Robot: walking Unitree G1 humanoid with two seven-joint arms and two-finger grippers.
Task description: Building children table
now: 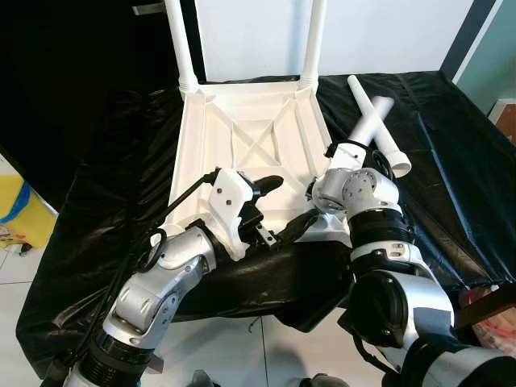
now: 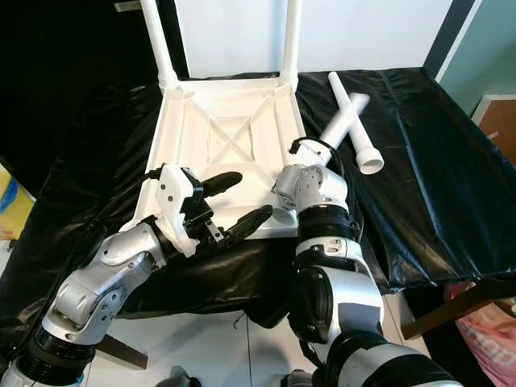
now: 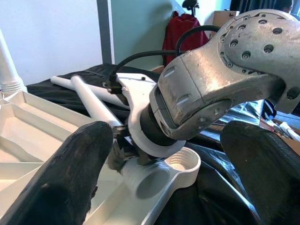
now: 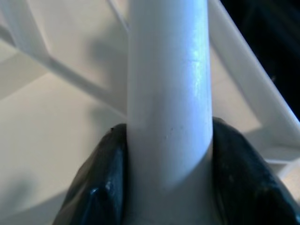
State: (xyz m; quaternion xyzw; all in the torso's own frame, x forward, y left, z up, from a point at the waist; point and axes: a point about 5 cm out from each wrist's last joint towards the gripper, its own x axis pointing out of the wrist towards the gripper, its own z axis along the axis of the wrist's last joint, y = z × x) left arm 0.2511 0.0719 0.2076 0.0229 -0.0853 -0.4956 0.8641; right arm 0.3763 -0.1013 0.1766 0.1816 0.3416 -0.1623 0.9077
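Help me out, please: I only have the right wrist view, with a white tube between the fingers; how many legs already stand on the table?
Observer: Two. The far left leg and the far right leg stand in the far corners of the upturned table top.
Operator: Is there another leg lying loose?
Observer: Yes. Besides the held leg in the right gripper, one loose leg lies on the black cloth, right of the top.
Operator: And where is the left gripper?
Observer: The left gripper is open at the near edge of the top, holding nothing.
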